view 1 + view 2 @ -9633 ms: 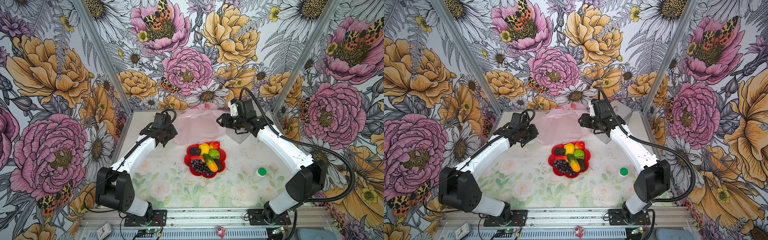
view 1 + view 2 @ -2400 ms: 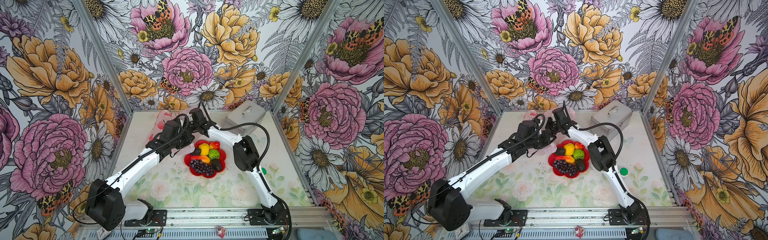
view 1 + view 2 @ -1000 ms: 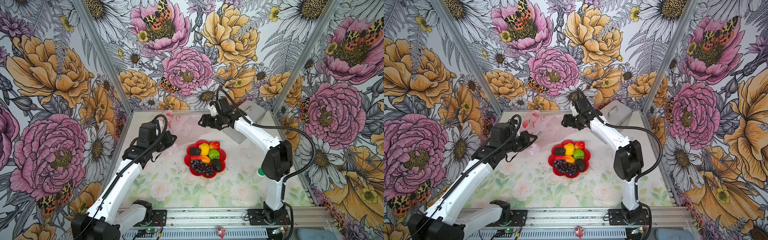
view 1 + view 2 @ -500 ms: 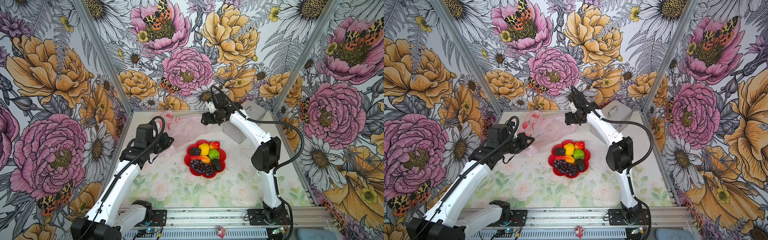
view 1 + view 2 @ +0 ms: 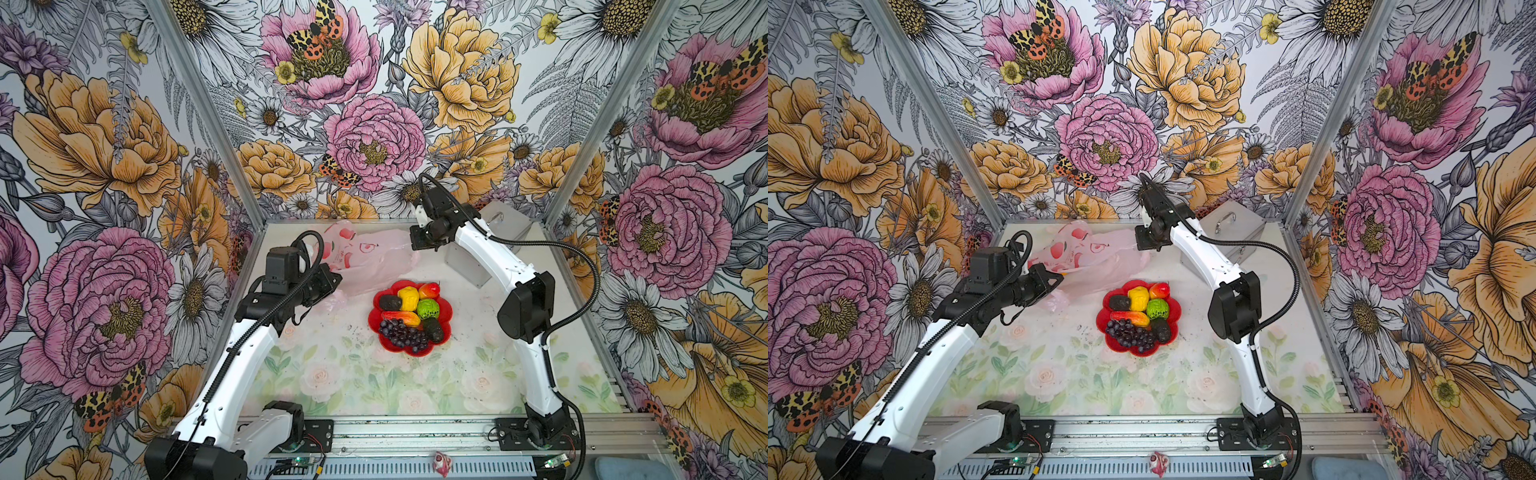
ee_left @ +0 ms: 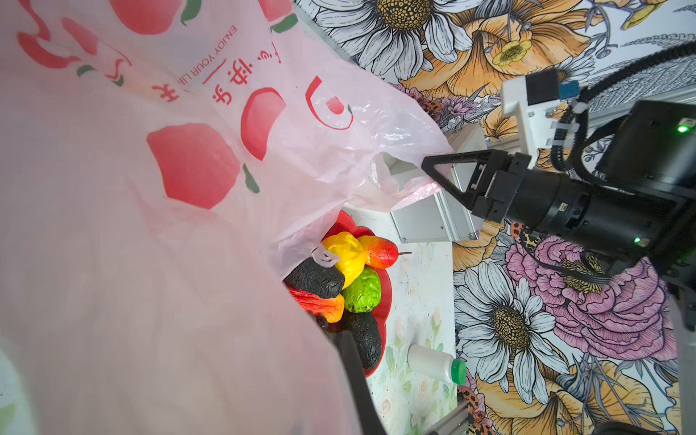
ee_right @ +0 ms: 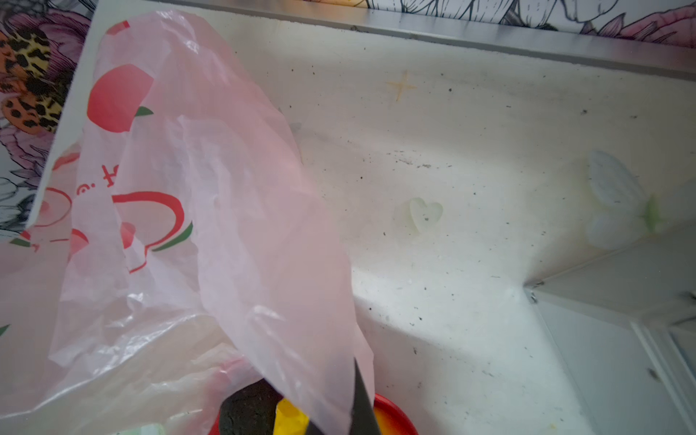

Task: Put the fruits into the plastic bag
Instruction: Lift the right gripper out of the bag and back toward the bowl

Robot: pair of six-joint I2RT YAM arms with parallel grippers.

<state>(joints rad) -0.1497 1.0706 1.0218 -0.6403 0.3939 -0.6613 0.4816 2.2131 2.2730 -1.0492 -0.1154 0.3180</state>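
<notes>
— Since a second ago the right arm [image 5: 478, 241] has moved down and sideways, and the right jaws, wide then, are now together on the right rim of the bag [image 5: 370, 257]
— And the left jaws?
— Clamped on the bag's near-left side, same as before; film fills that wrist view
— Where does the bag sit?
— Far-left part of the desk [image 5: 374, 386], held up between both arms, just behind the plate [image 5: 448, 309]. Fruits [image 5: 409, 318] are piled on the plate, mid-desk; the long green-and-yellow one has already left it, but whether any is inside the bag I cannot tell
— So which step?
— Opening the mouth, I'd say. Next the two grips should pull apart to spread it, then one must let go to fetch a fruit, and the thin film may sag shut
</notes>
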